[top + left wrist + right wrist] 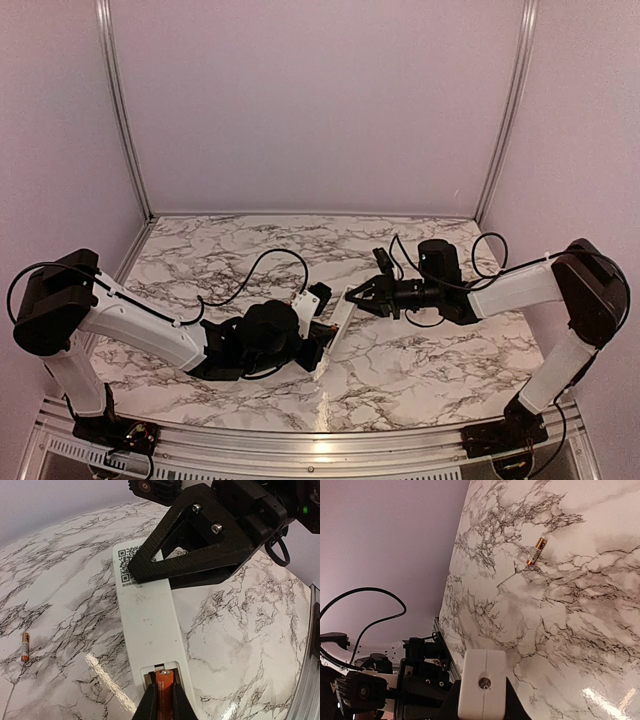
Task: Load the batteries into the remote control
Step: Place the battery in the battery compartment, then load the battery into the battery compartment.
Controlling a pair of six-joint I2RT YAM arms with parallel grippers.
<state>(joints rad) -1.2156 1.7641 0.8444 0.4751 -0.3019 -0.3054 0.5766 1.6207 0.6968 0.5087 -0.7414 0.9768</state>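
Observation:
The white remote control (147,615) lies back-up, with a QR label at its far end and its open battery slot (162,669) at the near end. My left gripper (165,696) is shut on an orange battery (165,692) whose tip sits in the slot. My right gripper (481,692) is shut on the remote's far end (481,680); its black fingers (195,545) show in the left wrist view. In the top view the remote (337,330) spans between the left gripper (320,348) and the right gripper (353,295). A second battery (25,646) lies loose on the table and also shows in the right wrist view (536,551).
The marble tabletop (420,360) has an aluminium rail (300,440) along the near edge and pale walls at the back and sides. Black cables (250,275) loop over the table behind the left arm.

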